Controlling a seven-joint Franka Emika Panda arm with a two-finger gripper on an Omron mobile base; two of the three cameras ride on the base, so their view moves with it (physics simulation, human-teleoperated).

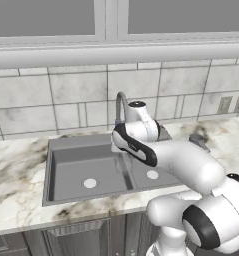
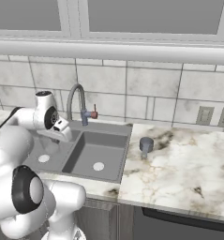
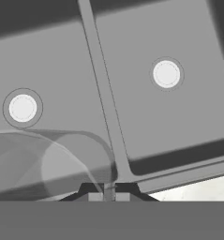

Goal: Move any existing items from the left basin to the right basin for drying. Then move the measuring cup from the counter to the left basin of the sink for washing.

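Observation:
My gripper [image 3: 108,194] is shut on the wall of the clear glass [image 3: 62,159], which hangs below it over the sink's central divider [image 3: 99,93]. From the left base the glass [image 1: 123,169] is a faint streak under the hand [image 1: 122,145], still on the side of the left basin [image 1: 71,170]. The right basin [image 1: 143,181] lies just beyond the divider, its white drain [image 3: 166,74] showing. On the counter right of the sink stands the dark grey measuring cup [image 2: 146,144], upright and well apart from the gripper.
The curved grey tap [image 2: 76,101] rises behind the sink, close to the hand. Marble counter [image 2: 179,164] stretches to the right of the sink, with wall sockets [image 2: 205,115] on the tiled backsplash. A strip of counter runs along the sink's front edge [image 3: 202,187].

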